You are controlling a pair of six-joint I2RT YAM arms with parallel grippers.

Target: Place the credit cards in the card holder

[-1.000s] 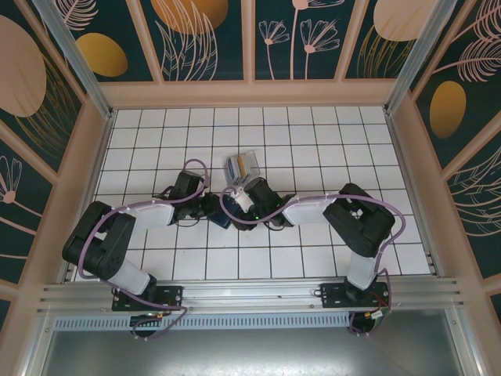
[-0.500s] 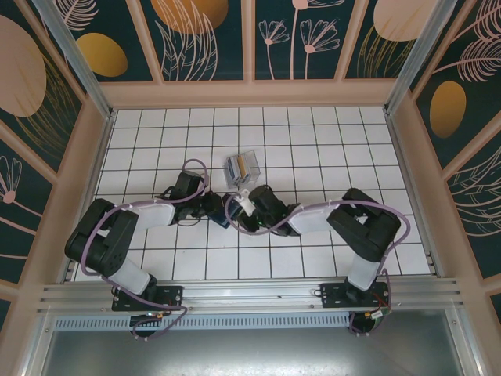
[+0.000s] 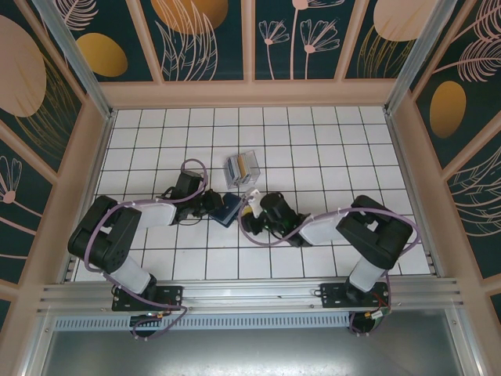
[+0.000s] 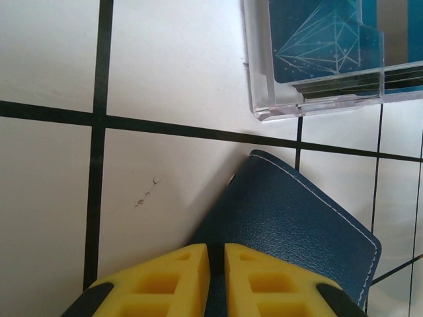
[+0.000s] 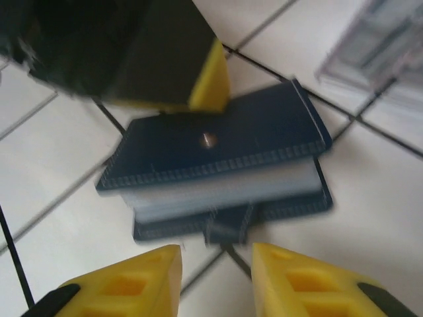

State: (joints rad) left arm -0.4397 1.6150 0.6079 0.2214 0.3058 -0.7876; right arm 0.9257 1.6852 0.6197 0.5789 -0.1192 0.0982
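Note:
The clear card holder (image 3: 243, 168) stands mid-table with a tan-gold credit card (image 3: 249, 165) in it; a teal card (image 4: 324, 39) sits in its slots in the left wrist view. The dark blue wallet (image 3: 228, 210) lies just in front of it. My left gripper (image 3: 213, 207) is shut on the wallet's near corner (image 4: 291, 224), its yellow fingers (image 4: 165, 277) pinching the edge. My right gripper (image 5: 217, 254) stands open just short of the wallet (image 5: 218, 142), nothing between its fingers. A pale layer (image 5: 218, 188) shows between the wallet's flaps; what it is I cannot tell.
White tiled table (image 3: 329, 141) with low tan walls on three sides. Both arms reach in toward the centre, cables looping over them. Open tiles lie behind and to both sides of the holder.
My right gripper has drawn back to the right, away from the wallet, and opened. The wallet now shows between the two grippers. The left gripper has barely moved.

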